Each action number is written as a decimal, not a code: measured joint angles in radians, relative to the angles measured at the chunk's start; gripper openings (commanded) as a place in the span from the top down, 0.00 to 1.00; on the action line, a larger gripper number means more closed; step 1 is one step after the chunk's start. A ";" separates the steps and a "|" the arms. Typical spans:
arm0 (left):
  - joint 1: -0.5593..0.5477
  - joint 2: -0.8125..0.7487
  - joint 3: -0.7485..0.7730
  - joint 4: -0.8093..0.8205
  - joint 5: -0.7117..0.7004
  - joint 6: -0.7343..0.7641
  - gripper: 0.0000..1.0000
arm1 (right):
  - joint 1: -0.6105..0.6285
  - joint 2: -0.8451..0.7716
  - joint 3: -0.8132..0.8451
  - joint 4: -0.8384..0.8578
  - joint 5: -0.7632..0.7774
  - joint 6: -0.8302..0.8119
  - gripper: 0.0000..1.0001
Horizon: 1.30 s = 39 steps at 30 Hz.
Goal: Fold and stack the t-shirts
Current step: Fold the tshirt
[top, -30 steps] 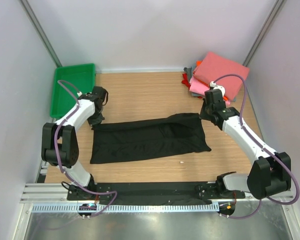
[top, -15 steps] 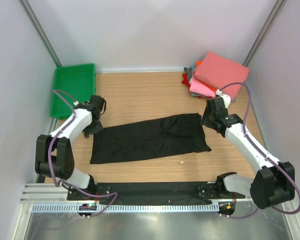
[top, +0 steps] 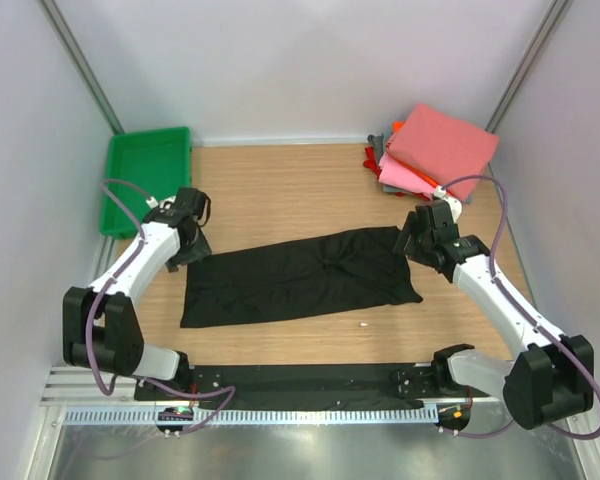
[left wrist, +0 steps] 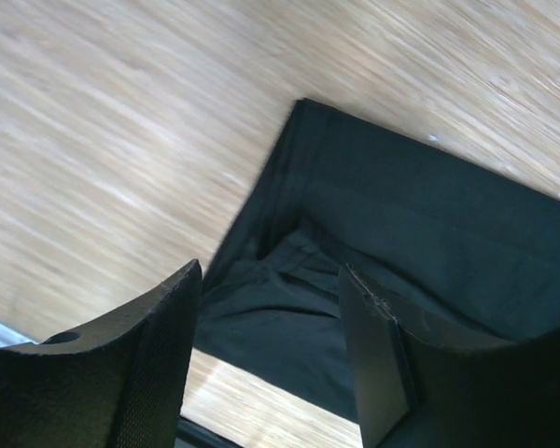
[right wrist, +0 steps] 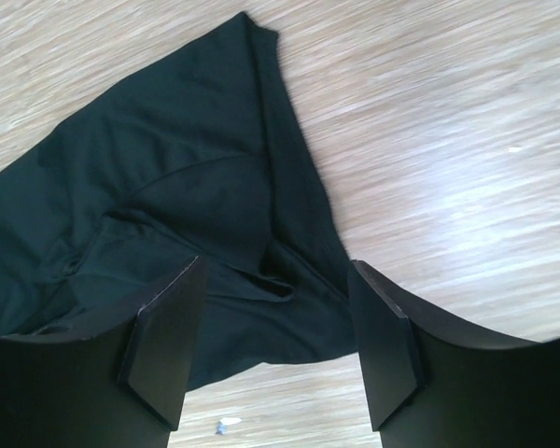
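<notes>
Left gripper (top: 188, 238): jaws stand wide, nothing pinched between them. In the left wrist view, the corner of the black t-shirt (left wrist: 383, 243) lies flat just beneath and ahead of the fingertips (left wrist: 182, 289). A small ruck of cloth sits right under the gap.

Right gripper (top: 420, 240): jaws likewise wide and holding nothing. The shirt's other short end spreads below it and off to its left; bare wooden table (right wrist: 448, 140) runs to its right.

The shirt (top: 300, 275) stretches between the two grippers as a long, narrow folded band. One arm is at each end, and the band simply lies on the table.

Stack of folded shirts (top: 435, 150): beyond the right gripper, toward the far corner, salmon-pink on top. Green tray (top: 148, 175): beyond the left gripper.

Judgement: lengthwise fold down; crosswise fold and stacking not yet done.
</notes>
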State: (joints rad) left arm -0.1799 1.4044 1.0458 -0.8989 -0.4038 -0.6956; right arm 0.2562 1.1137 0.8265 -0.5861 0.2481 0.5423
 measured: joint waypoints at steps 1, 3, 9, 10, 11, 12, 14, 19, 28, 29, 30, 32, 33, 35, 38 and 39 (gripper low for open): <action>-0.008 0.011 0.000 0.011 0.008 0.000 0.39 | 0.002 0.014 0.000 0.012 -0.021 0.006 0.34; -0.032 0.040 0.000 0.037 0.023 0.000 0.40 | 0.008 0.042 -0.005 0.037 -0.053 0.016 0.34; -0.096 0.154 0.000 0.119 0.050 -0.004 0.43 | 0.051 0.166 -0.036 0.120 -0.126 0.053 0.34; -0.100 0.176 -0.001 0.133 0.053 -0.005 0.43 | 0.055 0.192 -0.037 0.129 -0.131 0.056 0.34; -0.103 0.200 -0.002 0.148 0.057 -0.005 0.44 | 0.057 0.229 -0.037 0.142 -0.135 0.058 0.34; -0.106 0.222 -0.005 0.161 0.057 -0.008 0.44 | 0.057 0.272 -0.037 0.156 -0.137 0.059 0.34; -0.114 0.262 -0.014 0.185 0.058 -0.012 0.45 | 0.057 0.350 -0.030 0.167 -0.135 0.058 0.33; -0.145 0.290 -0.038 0.230 0.048 -0.033 0.46 | 0.060 0.552 0.128 0.168 -0.124 0.046 0.34; -0.243 0.185 -0.171 0.332 0.072 -0.101 0.47 | 0.061 0.956 0.662 0.101 -0.097 -0.021 0.34; -0.264 0.160 -0.200 0.346 0.076 -0.122 0.48 | 0.063 1.003 0.732 0.096 -0.103 -0.027 0.34; -0.285 0.149 -0.211 0.347 0.085 -0.135 0.48 | 0.063 1.046 0.799 0.093 -0.111 -0.034 0.34; -0.359 0.106 -0.253 0.348 0.093 -0.168 0.48 | 0.068 1.150 0.967 0.057 -0.138 -0.050 0.34; -0.414 0.084 -0.273 0.343 0.090 -0.190 0.48 | 0.072 1.207 1.056 0.047 -0.157 -0.059 0.34; -0.529 0.045 -0.309 0.341 0.093 -0.233 0.48 | 0.082 1.310 1.230 0.025 -0.198 -0.071 0.34; -0.728 -0.004 -0.352 0.339 0.094 -0.340 0.47 | 0.104 1.450 1.461 0.006 -0.261 -0.077 0.34; -0.805 -0.011 -0.360 0.337 0.093 -0.387 0.47 | 0.111 1.481 1.512 0.009 -0.284 -0.077 0.33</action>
State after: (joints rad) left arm -0.9844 1.3937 0.6861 -0.5617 -0.3111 -1.0828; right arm 0.3676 2.5950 2.3383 -0.5770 -0.0360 0.4656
